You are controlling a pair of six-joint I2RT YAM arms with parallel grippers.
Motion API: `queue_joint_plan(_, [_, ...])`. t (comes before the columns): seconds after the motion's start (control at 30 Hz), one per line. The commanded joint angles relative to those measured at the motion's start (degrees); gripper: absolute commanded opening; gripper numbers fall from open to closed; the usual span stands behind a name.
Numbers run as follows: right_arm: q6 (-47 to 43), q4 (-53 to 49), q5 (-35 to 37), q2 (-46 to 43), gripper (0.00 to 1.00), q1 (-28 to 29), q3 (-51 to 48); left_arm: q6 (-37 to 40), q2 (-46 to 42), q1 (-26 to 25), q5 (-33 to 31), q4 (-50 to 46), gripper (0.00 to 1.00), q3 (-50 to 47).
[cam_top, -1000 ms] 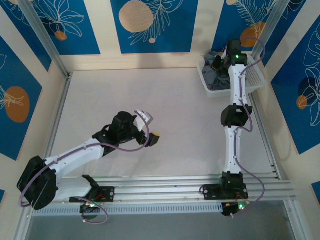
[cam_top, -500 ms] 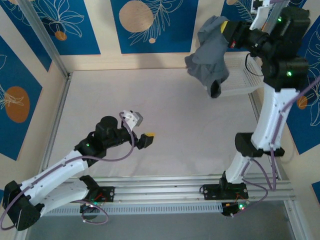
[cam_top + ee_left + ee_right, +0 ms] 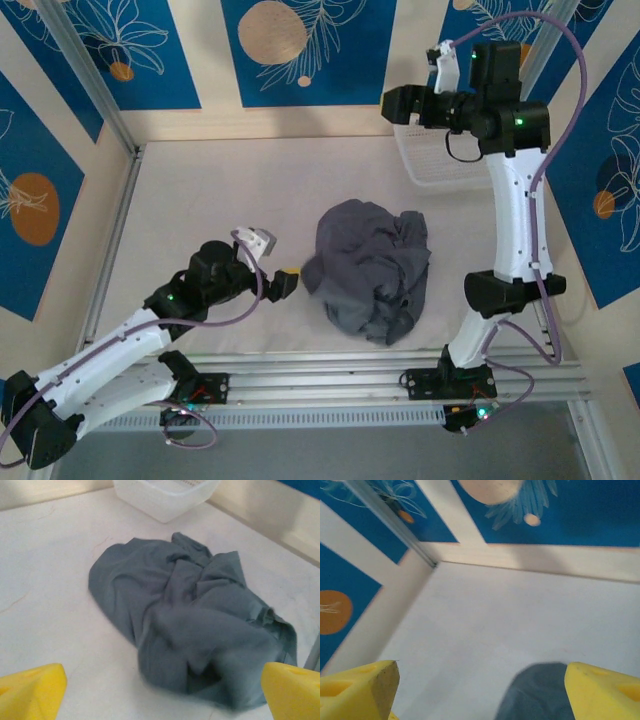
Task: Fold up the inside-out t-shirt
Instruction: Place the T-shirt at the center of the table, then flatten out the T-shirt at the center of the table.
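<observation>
The inside-out t-shirt (image 3: pixel 370 268) lies as a crumpled dark grey heap on the table, right of centre. My left gripper (image 3: pixel 290 283) hangs well above the table just left of the heap, open, its yellow fingertips (image 3: pixel 35 690) spread wide. In the left wrist view the t-shirt (image 3: pixel 190 630) lies directly ahead, its near edge between the tips, untouched. My right gripper (image 3: pixel 398 103) hangs high near the back wall, open and empty. From the right wrist view its yellow pads (image 3: pixel 365 685) stand apart, with a corner of the t-shirt (image 3: pixel 540 692) far below.
A white mesh basket (image 3: pixel 440 160) stands at the back right corner, also in the left wrist view (image 3: pixel 165 497). Blue patterned walls (image 3: pixel 300 50) close the table on three sides. An aluminium rail (image 3: pixel 380 365) runs along the near edge.
The right gripper lifted the t-shirt out of the basket, swung it up and opened. The shirt dropped onto the table. The left arm rose slightly and shifted a little to the left.
</observation>
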Motion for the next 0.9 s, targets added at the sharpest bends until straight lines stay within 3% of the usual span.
queue_joint_plan(0.0, [-4.4, -3.1, 10.0, -13.0, 0.89, -1.1, -4.4, -1.7, 2.4, -0.4, -2.5, -3.2, 0.99, 1.2])
queue_joint_plan(0.1, [3.7, -3.5, 11.9, -21.7, 0.89, -5.5, -16.8, -3.0, 7.4, -0.5, 2.3, -1.9, 0.99, 1.6])
queue_joint_plan(0.27, [18.8, 16.6, 5.0, -42.3, 0.87, -7.8, -62.9, -8.0, 20.1, -4.3, 10.0, 2.7, 0.93, 3.5])
queue_joint_plan(0.37, [27.4, 23.2, 2.8, -48.0, 0.83, -10.0, -81.5, -9.8, 27.3, -9.1, 11.5, 5.3, 0.91, 6.1])
queue_joint_plan(0.53, [37.5, 23.9, 13.5, -55.1, 0.82, -10.7, -100.2, -11.9, 37.5, -15.7, 8.0, 10.6, 0.88, 10.4])
queue_joint_plan(0.6, [39.8, 24.4, 12.8, -57.7, 0.83, -10.9, -105.7, -14.0, 40.5, -16.0, 6.1, 13.7, 0.74, 10.8])
queue_joint_plan(0.67, [40.7, 26.2, 8.8, -59.6, 0.81, -10.9, -110.4, -14.9, 41.9, -15.9, 3.4, 14.9, 0.31, 11.1])
queue_joint_plan(0.73, [39.9, 28.3, 4.4, -60.4, 0.75, -10.8, -112.7, -14.7, 40.7, -15.7, 0.8, 14.6, 0.00, 11.1])
queue_joint_plan(0.87, [37.9, 28.3, 2.9, -59.1, 0.72, -9.7, -112.8, -12.3, 33.6, -12.8, -3.7, 9.4, 0.00, 10.5])
